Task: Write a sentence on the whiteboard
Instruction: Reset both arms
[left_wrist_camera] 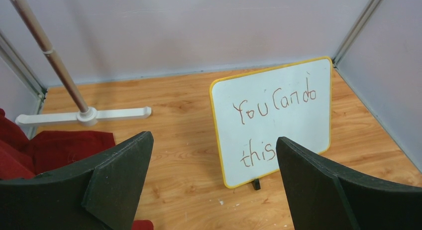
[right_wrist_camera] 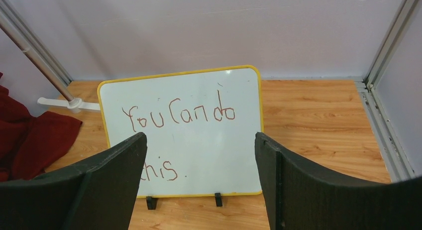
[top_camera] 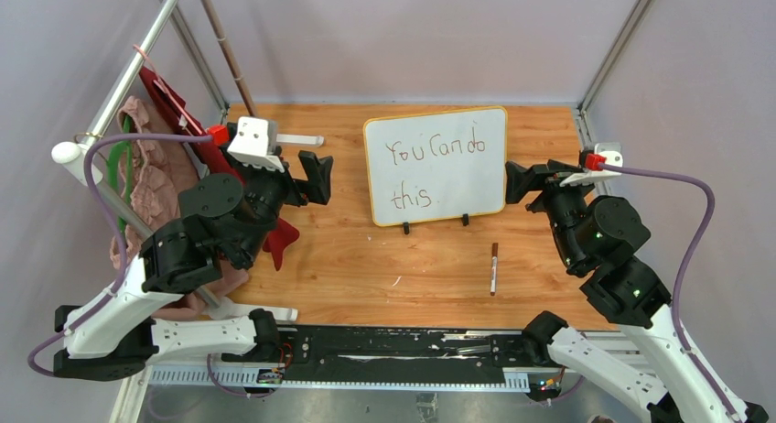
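The whiteboard (top_camera: 437, 166) stands upright on two black clip feet at the back middle of the wooden table; it shows too in the left wrist view (left_wrist_camera: 293, 103) and the right wrist view (right_wrist_camera: 199, 140). On it the sentence (top_camera: 436, 151) reads "You Can do this." in reddish-brown, on two lines. A white marker (top_camera: 493, 267) with a reddish-brown cap lies on the table in front of the board, touched by neither arm. My left gripper (top_camera: 317, 178) hangs open to the board's left, empty. My right gripper (top_camera: 518, 182) stands open by the board's right edge, empty (right_wrist_camera: 201, 140).
Red cloth (top_camera: 183, 121) and pink cloth (top_camera: 156, 176) hang on a white rack (top_camera: 119, 75) at the left, with its foot bar (left_wrist_camera: 84, 115) on the table. Grey walls and metal posts close in the back and sides.
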Motion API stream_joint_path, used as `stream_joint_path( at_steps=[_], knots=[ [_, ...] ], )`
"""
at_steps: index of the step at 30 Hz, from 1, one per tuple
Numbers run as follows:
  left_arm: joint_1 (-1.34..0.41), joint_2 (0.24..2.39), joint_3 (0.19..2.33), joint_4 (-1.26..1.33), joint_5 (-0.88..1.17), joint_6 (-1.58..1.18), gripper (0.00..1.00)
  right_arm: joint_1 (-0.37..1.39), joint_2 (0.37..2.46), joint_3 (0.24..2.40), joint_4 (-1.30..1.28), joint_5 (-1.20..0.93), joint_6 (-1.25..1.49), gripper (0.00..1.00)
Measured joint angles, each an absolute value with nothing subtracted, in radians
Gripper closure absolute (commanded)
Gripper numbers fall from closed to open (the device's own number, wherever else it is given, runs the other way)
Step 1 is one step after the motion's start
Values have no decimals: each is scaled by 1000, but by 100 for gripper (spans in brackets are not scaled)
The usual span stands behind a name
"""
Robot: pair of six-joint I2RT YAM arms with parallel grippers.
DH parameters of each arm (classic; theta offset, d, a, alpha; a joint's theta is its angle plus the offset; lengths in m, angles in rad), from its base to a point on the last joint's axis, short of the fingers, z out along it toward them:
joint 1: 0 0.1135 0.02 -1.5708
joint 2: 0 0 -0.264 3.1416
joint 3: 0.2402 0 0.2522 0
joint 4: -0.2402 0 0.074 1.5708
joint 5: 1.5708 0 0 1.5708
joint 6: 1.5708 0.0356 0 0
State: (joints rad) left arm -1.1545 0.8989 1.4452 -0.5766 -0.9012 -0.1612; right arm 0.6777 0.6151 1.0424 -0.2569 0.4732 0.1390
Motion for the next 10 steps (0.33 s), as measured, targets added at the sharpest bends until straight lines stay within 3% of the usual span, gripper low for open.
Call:
stream_joint_path(
  at_steps=[10],
  knots=[
    [-1155, 898, 1439, -569, -902, -168, 0, 678, 609, 1042, -255, 471, 139, 17]
  ],
)
